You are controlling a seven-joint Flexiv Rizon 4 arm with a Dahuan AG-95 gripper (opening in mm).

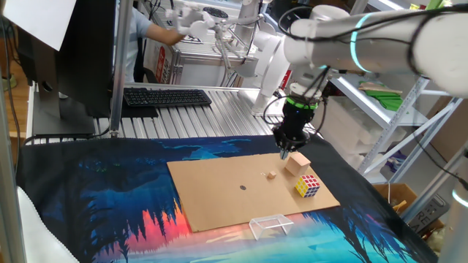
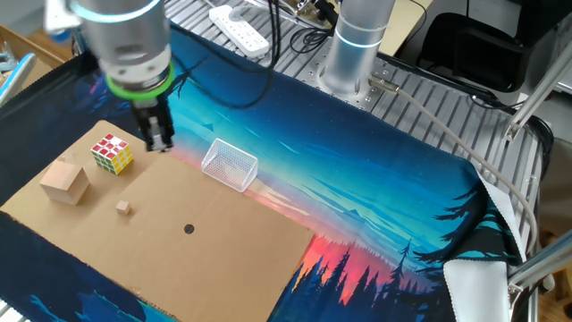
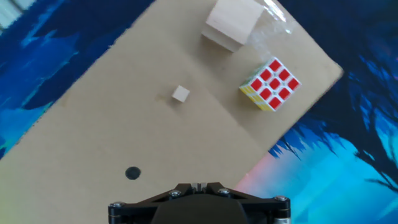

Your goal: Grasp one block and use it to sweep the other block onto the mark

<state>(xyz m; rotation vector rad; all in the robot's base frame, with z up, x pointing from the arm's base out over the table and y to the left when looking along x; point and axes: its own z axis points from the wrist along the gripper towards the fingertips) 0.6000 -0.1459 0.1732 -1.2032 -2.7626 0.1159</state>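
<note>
At upper centre of the hand view, the tan cube (image 3: 231, 25) is lying ungrasped: rigid, probably light, best pinched across flat opposite faces. The end effector (image 2: 159, 141) is hovering, its fingers closed.

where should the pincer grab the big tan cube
From above, across two opposite flat side faces of the tan cube. It sits flat on the cardboard, and the puzzle cube stands apart, leaving room for the fingers.
</note>
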